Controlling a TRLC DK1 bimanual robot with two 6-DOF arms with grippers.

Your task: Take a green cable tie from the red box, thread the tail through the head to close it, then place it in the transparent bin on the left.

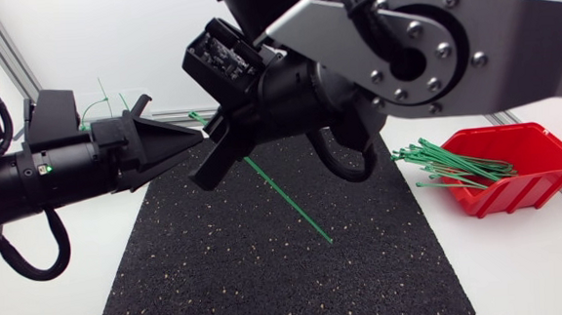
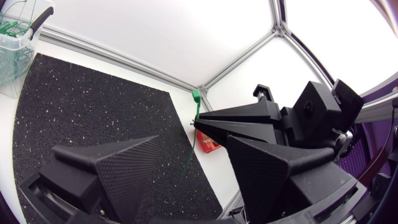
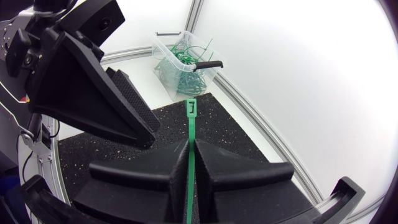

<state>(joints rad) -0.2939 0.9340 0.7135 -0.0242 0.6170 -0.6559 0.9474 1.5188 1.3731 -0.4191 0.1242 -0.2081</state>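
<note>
Pinching a green cable tie (image 3: 191, 126) between closed fingers, the right gripper (image 3: 191, 143) hangs at upper centre of the head view above the black mat (image 1: 269, 285). The tie's tail slants down toward mid-frame, and its head pokes out past the fingertips. The left gripper (image 2: 194, 143), coming in from the left edge, points at the tie with fingers spread wide, gripping nothing. More ties (image 1: 453, 167) fill the red box (image 1: 523, 196) at right. The transparent bin (image 2: 12, 62), already holding ties, stands just off the mat's corner.
</note>
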